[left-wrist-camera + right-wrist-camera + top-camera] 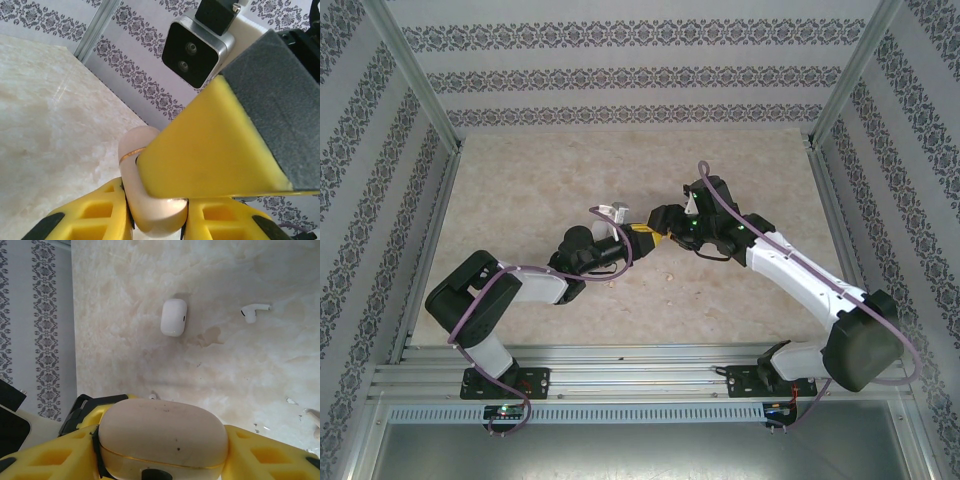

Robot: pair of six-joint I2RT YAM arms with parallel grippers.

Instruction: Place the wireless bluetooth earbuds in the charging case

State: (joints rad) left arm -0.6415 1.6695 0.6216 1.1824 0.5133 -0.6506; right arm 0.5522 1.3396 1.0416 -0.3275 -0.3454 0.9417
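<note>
A tan rounded piece (162, 432) with a gold seam and a dark hole is held above the table where the two arms meet. My right gripper (162, 452) is shut on it, a yellow finger against each side. My left gripper (157, 212) is shut on the same tan piece (150, 200) from the other side, and a right finger (215, 145) overlaps it there. The white charging case (173, 316) lies closed on the marble table below, apart from both grippers. One white earbud (255, 311) lies to its right. From above, the left gripper (640, 236) and right gripper (662, 228) touch tips.
The marble table (740, 160) is bounded by patterned walls and metal posts on three sides. The right wrist's camera (197, 42) hangs close above the left fingers. Small pale flecks (290, 401) lie on the table at the right.
</note>
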